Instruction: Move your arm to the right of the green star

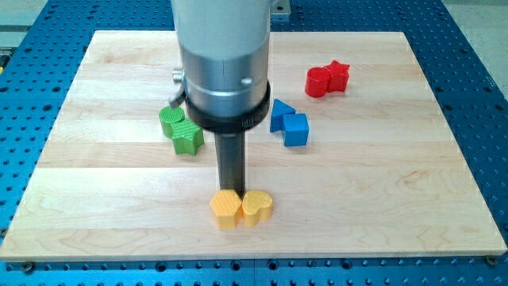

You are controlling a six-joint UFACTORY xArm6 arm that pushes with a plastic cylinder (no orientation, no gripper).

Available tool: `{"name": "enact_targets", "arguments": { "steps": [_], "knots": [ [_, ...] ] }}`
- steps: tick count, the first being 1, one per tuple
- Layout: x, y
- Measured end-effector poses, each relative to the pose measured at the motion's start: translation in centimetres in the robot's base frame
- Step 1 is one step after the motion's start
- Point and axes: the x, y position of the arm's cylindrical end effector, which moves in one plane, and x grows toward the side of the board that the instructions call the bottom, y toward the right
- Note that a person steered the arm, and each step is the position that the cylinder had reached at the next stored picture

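The green star (pixel 188 137) lies on the wooden board (pixel 95 183) left of centre, touching a green cylinder-like block (pixel 171 119) at its upper left. My dark rod comes down from the large grey arm body (pixel 222 63). My tip (pixel 231 191) stands just behind the two yellow blocks, below and to the right of the green star, with a gap between them. The yellow hexagon-like block (pixel 225 208) and the yellow heart (pixel 257 208) hide the very end of the tip.
A blue triangle (pixel 280 115) and a blue cube (pixel 296 129) lie right of centre. A red cylinder (pixel 318 82) and a red star (pixel 339 75) sit at the upper right. The board rests on a blue perforated table (pixel 476 95).
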Motion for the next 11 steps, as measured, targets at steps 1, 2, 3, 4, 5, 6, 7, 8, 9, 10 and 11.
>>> {"name": "enact_targets", "arguments": {
  "steps": [1, 2, 3, 4, 5, 6, 7, 8, 9, 10, 11],
  "knots": [
    [0.4, -3.8],
    [2.9, -7.2],
    [6.6, -6.7],
    [6.1, -4.0],
    [6.6, -2.1],
    [6.6, 0.5],
    [6.6, 0.5],
    [6.1, -1.7],
    [6.7, -3.3],
    [0.9, -9.9],
    [-2.9, -4.7]
  ]
}}
